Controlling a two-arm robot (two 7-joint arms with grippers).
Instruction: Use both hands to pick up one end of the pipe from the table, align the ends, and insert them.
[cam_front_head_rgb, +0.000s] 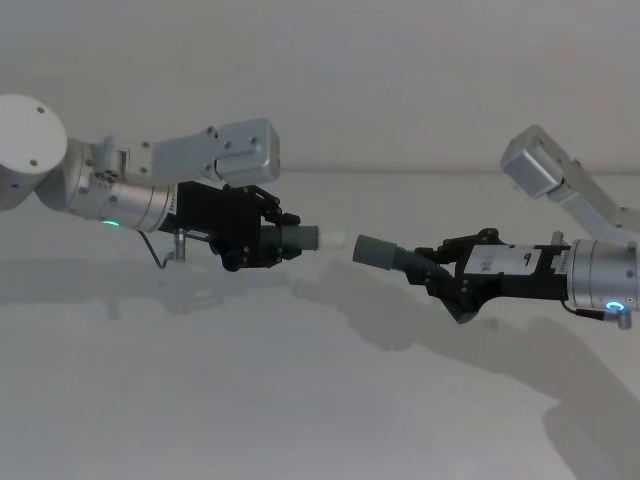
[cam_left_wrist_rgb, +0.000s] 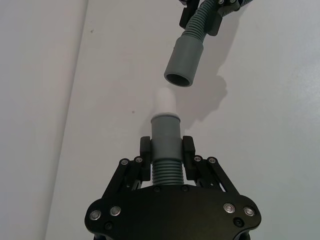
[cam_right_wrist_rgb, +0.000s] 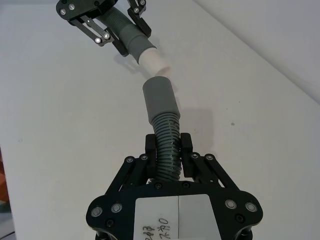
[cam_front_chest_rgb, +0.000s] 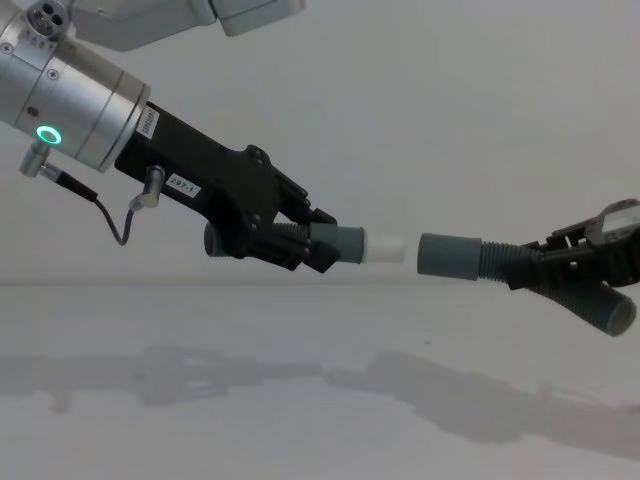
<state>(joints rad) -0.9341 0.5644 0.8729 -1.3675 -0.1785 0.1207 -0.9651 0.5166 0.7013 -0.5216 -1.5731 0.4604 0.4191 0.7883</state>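
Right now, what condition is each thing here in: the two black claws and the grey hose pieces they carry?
Left black plastic gripper: fingers shut on the ribbed grey pipe piece with the whitish tip, held above the white table.
Right black plastic gripper: fingers shut on the ribbed grey pipe piece with the open cuff, also lifted.
Whitish tip: facing the open cuff, a small gap between, not yet inserted.

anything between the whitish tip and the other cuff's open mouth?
Nothing: in the chest view a bare gap separates the whitish tip from the right piece's cuff; both are held above the table.
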